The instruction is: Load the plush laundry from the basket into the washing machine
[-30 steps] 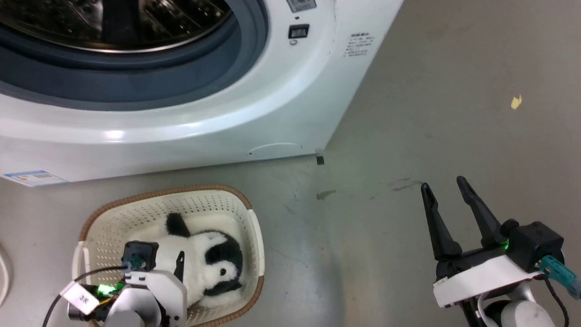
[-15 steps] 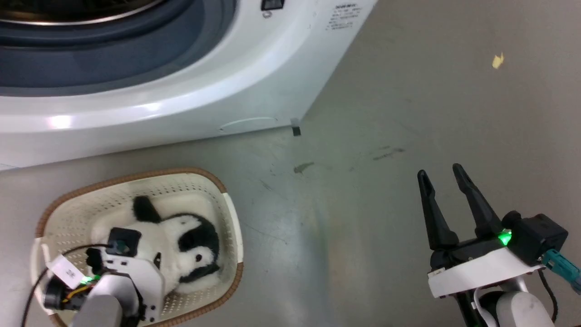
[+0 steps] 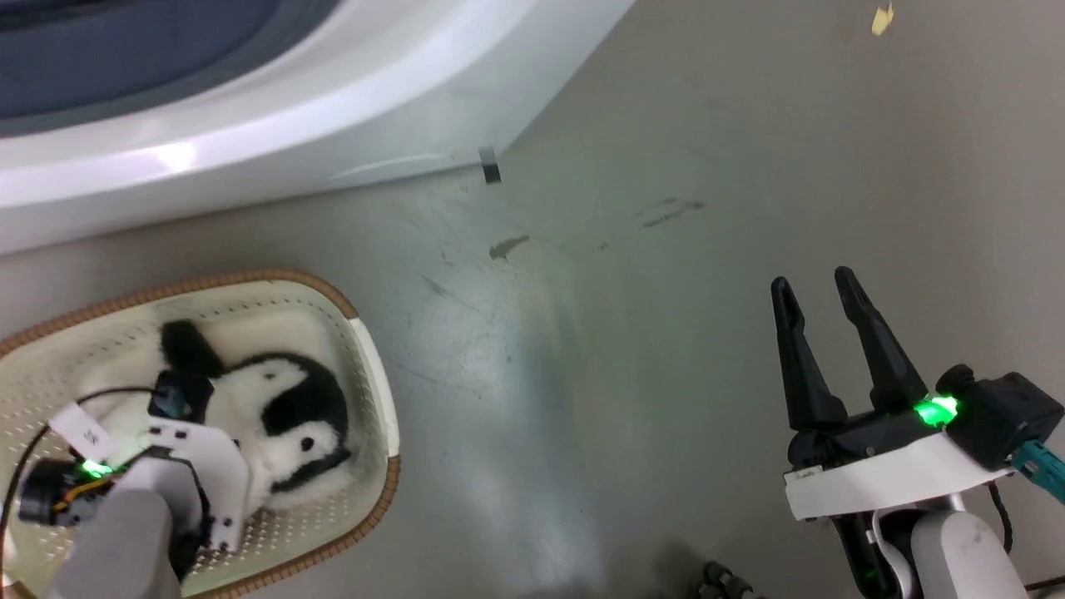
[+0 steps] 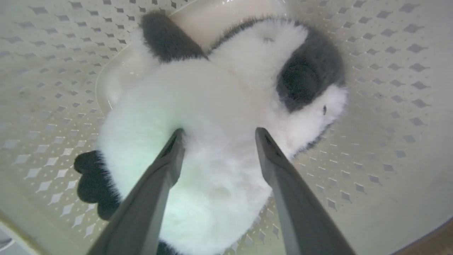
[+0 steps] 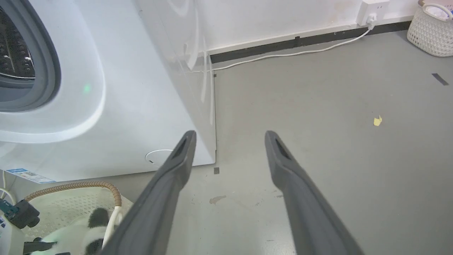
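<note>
Bright, soft, even indoor light. A white glare patch sits on the glossy front of the large white front-loading washing machine (image 3: 175, 154), and the grey floor (image 3: 582, 374) just before the machine carries a pale sheen. The head view is slightly soft, most at the cream perforated plastic basket (image 3: 376, 391) in front of the machine. In the left wrist view a green glow tints the fluffy white-and-black plush panda (image 4: 212, 106), and the dark fingers (image 4: 152, 198) of the left pincer (image 4: 219, 130) are out of focus.

picture edges cut off the washing machine (image 3: 250, 133) and the basket (image 3: 371, 374).
</note>
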`<state>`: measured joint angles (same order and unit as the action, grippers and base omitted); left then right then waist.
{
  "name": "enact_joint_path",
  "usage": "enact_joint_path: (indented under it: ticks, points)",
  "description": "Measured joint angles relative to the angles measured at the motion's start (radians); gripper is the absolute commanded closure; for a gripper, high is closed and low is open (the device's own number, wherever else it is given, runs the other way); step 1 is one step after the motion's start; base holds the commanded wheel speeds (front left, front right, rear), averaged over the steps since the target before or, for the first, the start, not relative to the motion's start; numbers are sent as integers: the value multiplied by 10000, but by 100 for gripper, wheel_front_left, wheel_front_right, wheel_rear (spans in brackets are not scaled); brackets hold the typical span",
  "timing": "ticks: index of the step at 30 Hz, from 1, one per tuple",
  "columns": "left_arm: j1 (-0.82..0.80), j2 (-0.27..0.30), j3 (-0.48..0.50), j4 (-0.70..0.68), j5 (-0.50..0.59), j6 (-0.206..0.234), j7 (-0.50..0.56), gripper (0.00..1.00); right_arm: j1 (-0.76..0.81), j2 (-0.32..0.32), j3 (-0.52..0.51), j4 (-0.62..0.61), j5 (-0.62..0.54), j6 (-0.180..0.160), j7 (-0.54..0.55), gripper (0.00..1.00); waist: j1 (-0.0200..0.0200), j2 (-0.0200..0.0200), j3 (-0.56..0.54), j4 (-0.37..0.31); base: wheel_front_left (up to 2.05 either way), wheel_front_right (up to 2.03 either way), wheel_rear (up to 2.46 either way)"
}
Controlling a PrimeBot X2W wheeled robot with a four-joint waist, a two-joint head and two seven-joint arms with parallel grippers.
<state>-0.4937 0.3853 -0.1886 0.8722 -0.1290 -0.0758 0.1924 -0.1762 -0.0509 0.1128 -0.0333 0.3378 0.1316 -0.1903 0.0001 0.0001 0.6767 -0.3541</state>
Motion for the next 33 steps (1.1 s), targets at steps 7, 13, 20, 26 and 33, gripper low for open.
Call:
enact_joint_path:
  ticks: [7, 13, 20, 26, 33]
  points:
    - [-783, 366, -504, 631, 69, -73, 761, 0, -119, 0, 67, -79, 232, 0, -146, 0, 0, 0, 699, -167, 0, 0, 0]
    - [-1269, 529, -796, 918, 38, -165, 700, 0, -233, 0, 127, -123, 426, 0, -245, 0, 0, 0, 1246, -329, 0, 0, 0]
    - [-1794, 729, -1003, 1469, -203, -307, 792, 100, -521, 0, 245, -121, 543, 0, -418, 0, -1, 0, 1814, -543, 0, 0, 0]
    - [-1958, 771, -1181, 2019, -426, -232, 546, 100, -833, 0, 251, -59, 589, 0, -545, 0, -1, 0, 1876, -758, 0, 0, 0]
    - [-1932, 92, -1699, 2640, -385, 190, -790, 100, -779, 0, -403, 144, -59, 0, -667, 0, 0, 0, 1112, -409, 0, 0, 0]
